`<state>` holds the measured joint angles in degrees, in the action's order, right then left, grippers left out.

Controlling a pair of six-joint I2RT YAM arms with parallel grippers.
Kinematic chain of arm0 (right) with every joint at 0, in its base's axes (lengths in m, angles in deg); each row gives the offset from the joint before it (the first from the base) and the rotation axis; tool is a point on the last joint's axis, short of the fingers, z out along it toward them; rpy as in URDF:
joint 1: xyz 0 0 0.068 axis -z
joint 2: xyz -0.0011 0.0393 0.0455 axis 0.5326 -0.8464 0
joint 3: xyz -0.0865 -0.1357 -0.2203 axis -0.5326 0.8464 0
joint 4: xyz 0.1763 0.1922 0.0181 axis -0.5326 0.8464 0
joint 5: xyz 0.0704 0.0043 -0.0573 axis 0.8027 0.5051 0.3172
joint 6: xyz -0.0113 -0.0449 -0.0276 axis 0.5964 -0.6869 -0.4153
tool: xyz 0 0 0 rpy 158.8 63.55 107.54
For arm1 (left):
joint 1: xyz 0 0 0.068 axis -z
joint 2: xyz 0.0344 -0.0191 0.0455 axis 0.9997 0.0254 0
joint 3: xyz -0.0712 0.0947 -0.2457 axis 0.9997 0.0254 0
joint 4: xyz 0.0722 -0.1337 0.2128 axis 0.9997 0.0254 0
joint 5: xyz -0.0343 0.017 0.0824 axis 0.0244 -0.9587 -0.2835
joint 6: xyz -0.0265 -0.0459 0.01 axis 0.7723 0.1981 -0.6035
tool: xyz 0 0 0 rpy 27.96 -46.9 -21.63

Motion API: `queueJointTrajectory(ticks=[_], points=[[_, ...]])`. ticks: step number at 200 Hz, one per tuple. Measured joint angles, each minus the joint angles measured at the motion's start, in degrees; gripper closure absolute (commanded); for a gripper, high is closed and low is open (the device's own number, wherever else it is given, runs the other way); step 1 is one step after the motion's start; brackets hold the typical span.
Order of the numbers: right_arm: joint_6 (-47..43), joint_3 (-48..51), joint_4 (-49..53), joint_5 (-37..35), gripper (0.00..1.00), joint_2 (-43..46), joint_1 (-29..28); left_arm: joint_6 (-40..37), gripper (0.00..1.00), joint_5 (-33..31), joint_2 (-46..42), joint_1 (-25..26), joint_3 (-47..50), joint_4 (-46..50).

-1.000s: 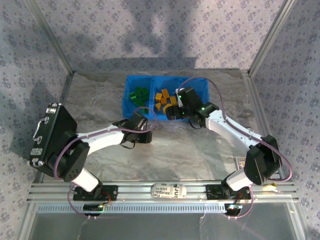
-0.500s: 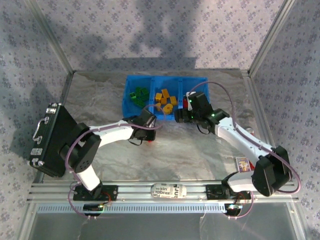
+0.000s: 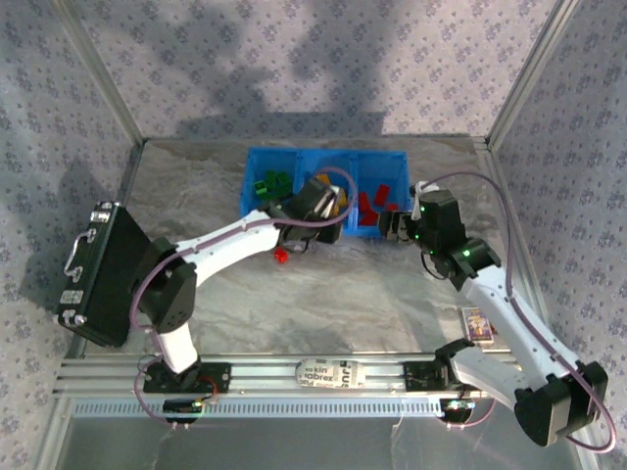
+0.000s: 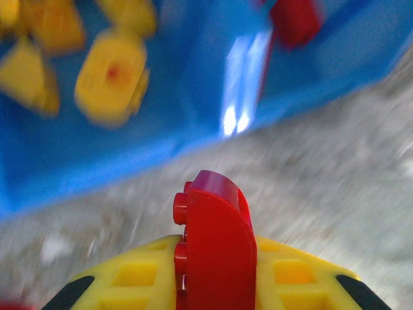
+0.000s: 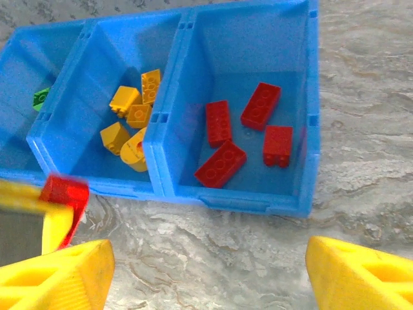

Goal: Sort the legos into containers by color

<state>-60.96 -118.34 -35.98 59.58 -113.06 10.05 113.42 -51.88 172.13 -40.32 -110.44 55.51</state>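
Motion blur smears the blue tray (image 4: 193, 84) and the yellow bricks (image 4: 111, 77) in the left wrist view, where the bottom edge cuts off the red brick (image 4: 216, 252) and the left gripper (image 4: 216, 278) holding it. In the right wrist view a tray wall hides part of a green brick (image 5: 40, 98), and the bottom edge crops the right gripper (image 5: 210, 278). In the top view the left arm (image 3: 235, 235) hides part of the middle compartment (image 3: 338, 231).

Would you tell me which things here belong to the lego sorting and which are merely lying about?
Job: blue tray, green legos, yellow legos, red legos inside it, held red lego, loose red lego.
Lying about: black case, small card, printed label.
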Motion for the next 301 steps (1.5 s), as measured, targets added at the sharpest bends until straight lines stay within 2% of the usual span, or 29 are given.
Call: queueJointTrajectory(ticks=[30,37,47,53,64,79,113,124,142,155,170,188,196,222,239,262,301], points=[[0.5,1.4,1.4,0.0,0.22,2.0,0.4,-3.4,0.77,0.0,12.6,1.0,-23.1,4.8],[0.6,1.7,1.8,0.0,0.22,2.5,0.4,-4.2,0.69,0.1,16.3,1.1,-29.3,6.1],[0.9,2.1,2.2,0.0,0.22,3.4,0.4,-5.4,0.45,0.0,22.0,1.3,-38.7,9.4],[1.1,2.4,2.5,0.1,0.22,4.0,0.5,-6.0,0.35,0.0,26.5,1.3,-46.4,12.5],[1.3,2.8,2.9,0.2,0.22,5.1,0.5,-6.9,0.30,-0.3,35.2,1.3,-61.3,18.7],[1.3,2.9,3.5,0.2,0.22,6.4,0.7,-8.2,0.29,-2.1,46.6,1.4,-80.8,27.7],[1.3,4.6,4.0,0.2,0.21,9.2,2.1,-11.4,0.33,-7.7,47.7,2.1,-81.4,42.5],[1.3,5.0,4.1,0.5,0.20,9.2,2.9,-12.9,0.33,-9.6,49.1,3.0,-85.8,48.2],[1.3,5.2,4.3,1.0,0.19,8.8,3.7,-15.1,0.34,-10.7,49.5,4.6,-90.1,53.9],[1.3,5.2,4.3,1.4,0.19,8.6,4.0,-16.8,0.35,-10.8,48.6,5.6,-89.8,56.5],[1.2,5.2,4.4,1.7,0.19,8.6,4.2,-18.8,0.35,-10.7,46.2,6.2,-85.7,58.6],[0.9,5.2,4.7,2.0,0.19,8.9,4.7,-21.3,0.35,-11.0,41.0,6.1,-74.8,59.6],[0.7,5.2,5.0,2.2,0.19,9.4,5.0,-22.3,0.30,-11.4,36.6,5.9,-65.5,57.8],[0.2,5.9,5.2,3.0,0.17,10.7,5.9,-23.0,0.16,-9.7,14.5,3.3,-23.0,42.5],[0.0,6.6,4.9,4.0,0.16,10.4,6.2,-20.3,0.14,-9.0,2.7,-0.2,-5.7,36.2],[0.0,6.8,3.8,5.8,0.14,8.1,6.2,-15.7,0.14,-9.7,-5.6,-4.3,5.0,28.9],[0.0,6.8,3.0,7.1,0.14,4.6,5.0,-9.6,0.13,-8.7,-6.7,-6.4,18.8,14.8]])
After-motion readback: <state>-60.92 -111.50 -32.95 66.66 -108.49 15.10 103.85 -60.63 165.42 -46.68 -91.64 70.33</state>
